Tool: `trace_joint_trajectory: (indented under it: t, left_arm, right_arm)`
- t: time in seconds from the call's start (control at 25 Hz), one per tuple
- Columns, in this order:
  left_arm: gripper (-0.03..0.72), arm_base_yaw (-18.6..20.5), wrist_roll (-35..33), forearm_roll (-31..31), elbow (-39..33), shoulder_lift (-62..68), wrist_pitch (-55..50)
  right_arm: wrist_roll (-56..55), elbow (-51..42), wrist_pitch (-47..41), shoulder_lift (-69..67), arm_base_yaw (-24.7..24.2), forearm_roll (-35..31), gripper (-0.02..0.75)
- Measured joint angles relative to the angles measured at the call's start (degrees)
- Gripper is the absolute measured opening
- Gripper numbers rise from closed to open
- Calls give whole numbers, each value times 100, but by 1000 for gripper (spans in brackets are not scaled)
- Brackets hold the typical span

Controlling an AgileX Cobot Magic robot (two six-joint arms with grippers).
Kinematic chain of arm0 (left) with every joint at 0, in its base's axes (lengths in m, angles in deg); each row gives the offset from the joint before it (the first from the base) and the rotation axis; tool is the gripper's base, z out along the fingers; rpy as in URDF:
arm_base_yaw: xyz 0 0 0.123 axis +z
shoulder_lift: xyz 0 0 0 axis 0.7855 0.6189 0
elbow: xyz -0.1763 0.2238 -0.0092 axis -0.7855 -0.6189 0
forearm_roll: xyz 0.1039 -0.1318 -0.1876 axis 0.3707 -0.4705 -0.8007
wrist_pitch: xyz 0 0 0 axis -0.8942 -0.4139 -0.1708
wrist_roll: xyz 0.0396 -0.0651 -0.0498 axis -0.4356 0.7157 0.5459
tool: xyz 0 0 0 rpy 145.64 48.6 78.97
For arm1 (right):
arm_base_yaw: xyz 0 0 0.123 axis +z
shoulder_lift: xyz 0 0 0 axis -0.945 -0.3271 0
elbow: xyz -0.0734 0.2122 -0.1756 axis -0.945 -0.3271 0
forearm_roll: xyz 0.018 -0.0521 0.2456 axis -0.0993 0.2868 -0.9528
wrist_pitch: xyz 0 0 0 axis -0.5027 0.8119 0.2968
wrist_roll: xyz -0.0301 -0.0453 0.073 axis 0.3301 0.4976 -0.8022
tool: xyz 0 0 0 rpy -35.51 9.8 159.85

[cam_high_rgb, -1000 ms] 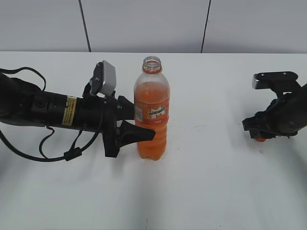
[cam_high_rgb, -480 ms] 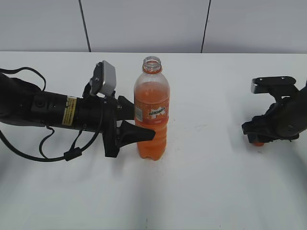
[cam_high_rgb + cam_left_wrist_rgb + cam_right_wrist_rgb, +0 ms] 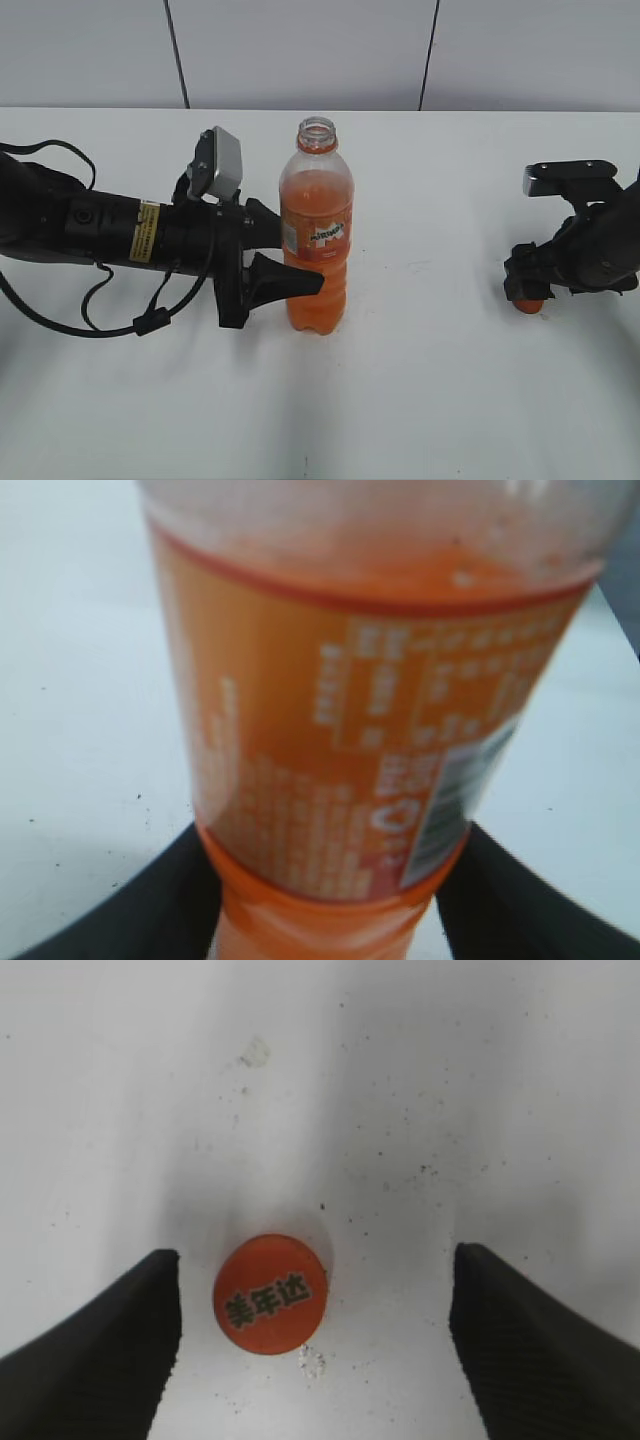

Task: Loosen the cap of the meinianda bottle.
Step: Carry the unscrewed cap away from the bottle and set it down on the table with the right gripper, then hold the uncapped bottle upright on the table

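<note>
The meinianda bottle [image 3: 316, 235] stands upright at the table's middle, its mouth uncapped, orange drink and label inside. My left gripper [image 3: 285, 272] is shut on its lower body; the left wrist view shows the bottle [image 3: 360, 730] between the black fingers. The orange cap [image 3: 270, 1293] lies flat on the table at the right, dark print up, between the spread fingers of my right gripper [image 3: 315, 1340], touching neither. In the exterior view the cap [image 3: 529, 305] peeks from under my right gripper [image 3: 540, 290], which is open.
The white table [image 3: 430, 400] carries only the bottle and cap. A grey panelled wall [image 3: 300, 50] runs along the far edge. The left arm's cable [image 3: 100, 320] loops on the table at left.
My right gripper has opened; the cap now lies free on the table below it. The left arm and the bottle have not moved.
</note>
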Motion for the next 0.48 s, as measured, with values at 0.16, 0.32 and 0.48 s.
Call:
trace_joint_trajectory:
  t: [0.16, 0.32, 0.48]
  left_arm:
    - [593, 10, -5, 7, 0, 2, -40]
    - [645, 61, -5, 80, 0, 2, -40]
    - [622, 239, 23, 516, 0, 2, -31]
  right_arm:
    - [-4, 0, -13, 0, 0, 0, 614]
    - [-4, 0, -34, 0, 0, 0, 596]
    - [-4, 0, -94, 25, 0, 0, 595]
